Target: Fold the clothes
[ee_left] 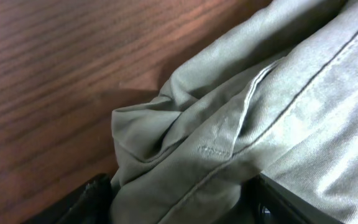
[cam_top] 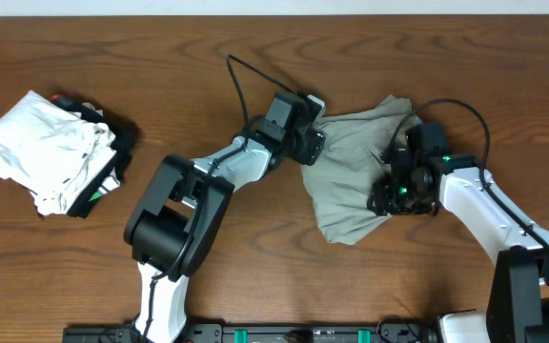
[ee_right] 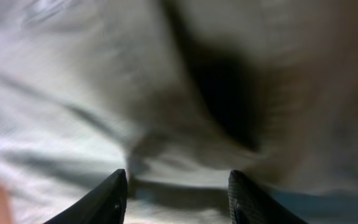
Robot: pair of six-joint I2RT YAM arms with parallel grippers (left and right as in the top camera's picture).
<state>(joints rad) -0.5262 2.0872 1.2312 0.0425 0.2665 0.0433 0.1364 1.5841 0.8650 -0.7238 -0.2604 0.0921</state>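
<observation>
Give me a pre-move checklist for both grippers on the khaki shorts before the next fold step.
1. Fold of the clothes between the fingers of the left gripper: ok.
2. That gripper clamped on the fold: not yet.
3. Hold by the right gripper on the cloth: cannot tell, wrist view blurred.
4. Clothes lying flat: not ok, bunched and creased.
5. White garment apart from the clothes: ok, far across the table.
</observation>
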